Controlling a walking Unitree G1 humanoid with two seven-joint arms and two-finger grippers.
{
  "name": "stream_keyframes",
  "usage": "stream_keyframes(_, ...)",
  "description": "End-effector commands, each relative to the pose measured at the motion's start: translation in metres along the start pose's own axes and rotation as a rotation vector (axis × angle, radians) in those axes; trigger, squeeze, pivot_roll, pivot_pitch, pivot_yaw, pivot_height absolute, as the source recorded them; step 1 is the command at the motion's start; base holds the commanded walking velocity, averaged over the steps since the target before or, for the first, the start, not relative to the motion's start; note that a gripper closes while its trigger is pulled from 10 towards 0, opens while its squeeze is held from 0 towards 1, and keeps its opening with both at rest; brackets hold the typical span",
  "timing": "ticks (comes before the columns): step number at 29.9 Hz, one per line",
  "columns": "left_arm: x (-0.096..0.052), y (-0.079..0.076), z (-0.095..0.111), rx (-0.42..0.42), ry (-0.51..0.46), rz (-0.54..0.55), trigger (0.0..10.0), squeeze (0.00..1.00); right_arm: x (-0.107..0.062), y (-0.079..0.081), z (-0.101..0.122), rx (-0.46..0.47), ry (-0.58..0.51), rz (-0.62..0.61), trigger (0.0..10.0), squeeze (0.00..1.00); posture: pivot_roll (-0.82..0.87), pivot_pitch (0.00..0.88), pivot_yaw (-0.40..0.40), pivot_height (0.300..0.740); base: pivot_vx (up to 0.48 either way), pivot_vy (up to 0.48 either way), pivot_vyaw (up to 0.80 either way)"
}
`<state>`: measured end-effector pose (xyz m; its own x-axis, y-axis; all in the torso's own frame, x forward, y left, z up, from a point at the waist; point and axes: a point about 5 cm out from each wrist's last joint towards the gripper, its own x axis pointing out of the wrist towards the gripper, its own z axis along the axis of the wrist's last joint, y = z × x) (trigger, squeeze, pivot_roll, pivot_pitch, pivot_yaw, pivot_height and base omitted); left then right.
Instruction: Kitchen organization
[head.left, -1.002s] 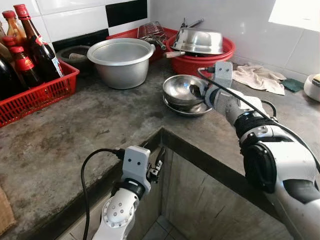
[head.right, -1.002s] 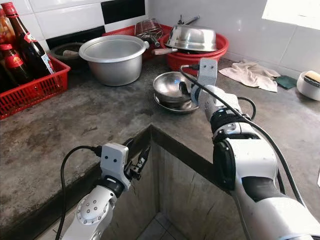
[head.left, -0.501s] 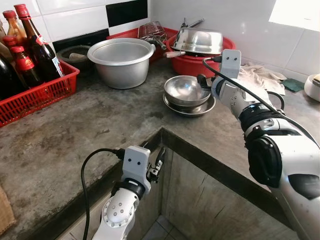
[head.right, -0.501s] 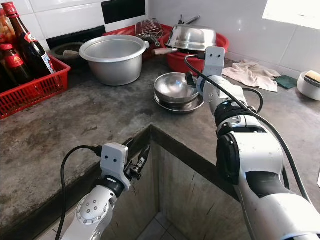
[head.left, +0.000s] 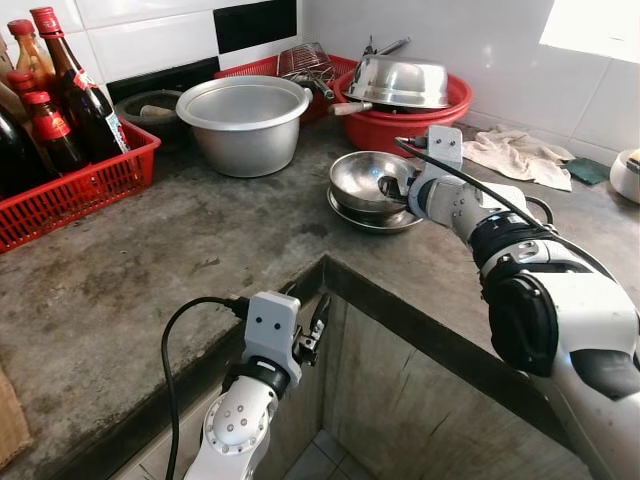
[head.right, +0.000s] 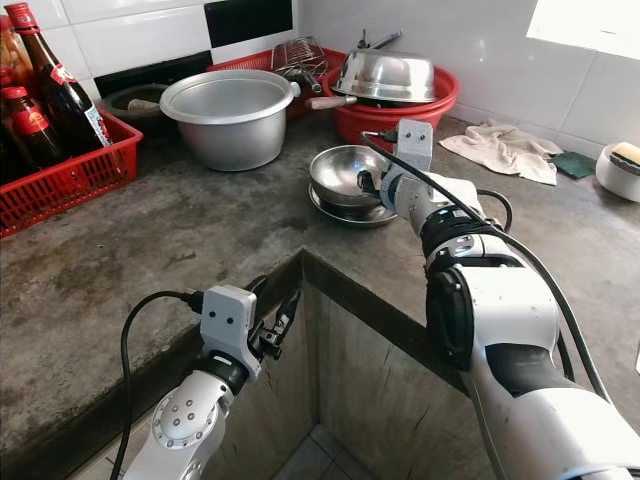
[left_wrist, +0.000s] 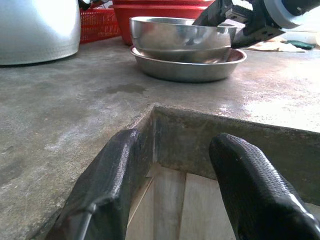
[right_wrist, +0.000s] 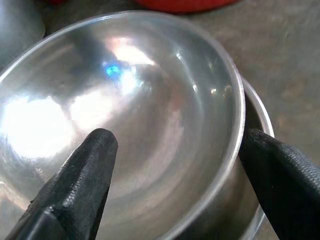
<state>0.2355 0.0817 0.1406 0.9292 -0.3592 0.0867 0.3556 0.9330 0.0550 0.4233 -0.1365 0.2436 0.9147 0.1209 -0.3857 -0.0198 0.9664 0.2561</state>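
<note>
Partly hidden right claw (head.left: 388, 187) spread astride steel bowl (head.left: 365, 178) rim, left claw (left_wrist: 175, 165) wide.

Bottles (head.left: 60, 95) in red basket (head.left: 80, 190), cut off at frame edge.

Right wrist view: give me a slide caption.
Open right gripper straddling the rim of a steel bowl on a plate.

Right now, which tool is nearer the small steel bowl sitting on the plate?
Right. The right tool straddles the steel bowl rim, one finger inside, one outside. The left tool hangs off the counter's inner corner, away from it.
</note>
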Motion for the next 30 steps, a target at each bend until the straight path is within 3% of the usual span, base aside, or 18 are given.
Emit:
stream_keyframes(1, 0.0, -0.001, 0.004, 0.008, -0.014, 0.004, 10.0, 0.0, 0.001, 0.002, -0.005, 0.03, 0.034, 0.007, 10.0, 0.0, 0.11, 0.071, -0.06, 0.74, 0.0, 0.0, 0.0)
stream_keyframes(6, 0.0, -0.002, 0.004, 0.009, -0.012, 0.003, 10.0, 0.0, 0.003, 0.004, -0.021, 0.168, 0.126, 0.036, 10.0, 0.0, 0.11, 0.077, -0.056, 0.74, 0.0, 0.0, 0.0)
stream_keyframes(9, -0.001, -0.002, 0.004, 0.01, -0.01, 0.003, 10.0, 0.0, 0.004, 0.003, -0.027, 0.199, 0.146, 0.035, 10.0, 0.0, 0.11, 0.076, -0.056, 0.74, 0.0, 0.0, 0.0)
stream_keyframes(10, -0.001, -0.002, 0.004, 0.007, -0.012, 0.005, 10.0, 0.0, 0.004, 0.001, -0.033, 0.249, 0.176, 0.032, 4.4, 0.0, 0.11, 0.078, -0.057, 0.74, 0.0, 0.0, 0.0)
stream_keyframes(11, -0.001, -0.002, 0.004, 0.007, -0.012, 0.005, 10.0, 0.0, 0.004, 0.001, -0.033, 0.249, 0.176, 0.032, 4.4, 0.0, 0.11, 0.078, -0.057, 0.74, 0.0, 0.0, 0.0)
stream_keyframes(12, -0.001, -0.001, 0.004, 0.011, -0.011, 0.005, 10.0, 0.0, 0.005, -0.001, -0.036, 0.288, 0.181, 0.013, 0.0, 0.0, 0.11, 0.08, -0.057, 0.74, 0.0, 0.0, 0.0)
stream_keyframes(20, 0.0, 0.001, 0.005, 0.015, -0.013, 0.012, 10.0, 0.0, 0.005, -0.004, -0.036, 0.392, 0.177, -0.003, 0.0, 0.0, 0.12, 0.076, -0.058, 0.74, 0.0, 0.0, 0.0)
stream_keyframes(26, 0.001, 0.001, 0.005, 0.023, -0.013, 0.014, 10.0, 0.0, 0.005, -0.008, -0.034, 0.52, 0.157, -0.003, 0.0, 0.0, 0.12, 0.068, -0.057, 0.74, 0.0, 0.0, 0.0)
stream_keyframes(30, 0.001, 0.002, 0.004, 0.025, -0.013, 0.012, 10.0, 0.0, 0.004, -0.009, -0.03, 0.66, 0.13, 0.052, 0.0, 0.0, 0.12, 0.058, -0.05, 0.74, 0.0, 0.0, 0.0)
